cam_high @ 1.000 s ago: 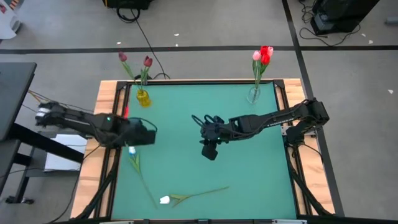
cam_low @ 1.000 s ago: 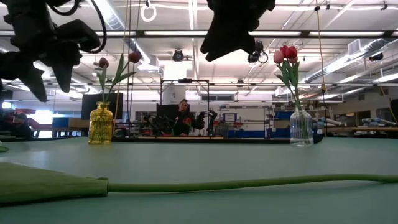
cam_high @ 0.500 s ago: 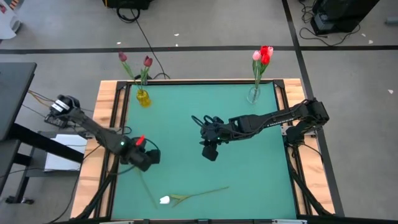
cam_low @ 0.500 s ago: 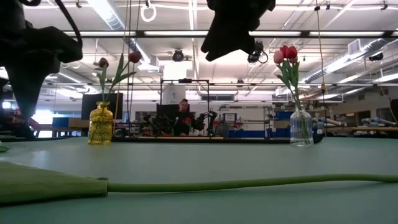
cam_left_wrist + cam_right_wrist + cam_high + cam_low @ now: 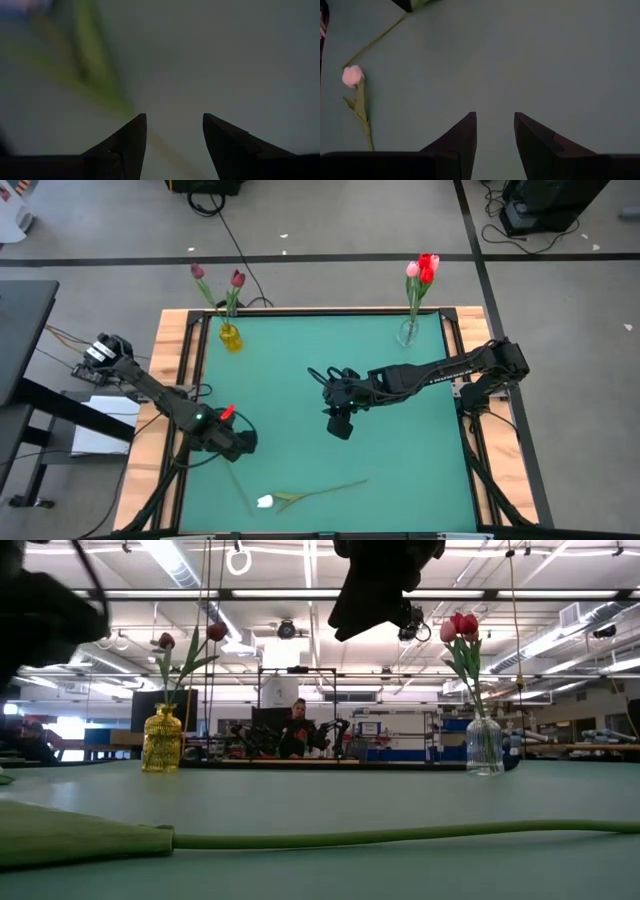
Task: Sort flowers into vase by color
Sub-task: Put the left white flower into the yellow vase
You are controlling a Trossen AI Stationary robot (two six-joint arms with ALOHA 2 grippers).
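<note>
- The left arm has swung from the left edge of the green surface toward the near side; its fingers now hang spread apart, empty, right over a green stem.
- The right arm stays mid-surface, fingers parted, gripping nothing.
- The white-headed flower lies beyond the left fingers, toward the near edge.

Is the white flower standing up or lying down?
Lying down. The white flower rests flat on the green table, its stem stretched out sideways, outside both vases.
</note>
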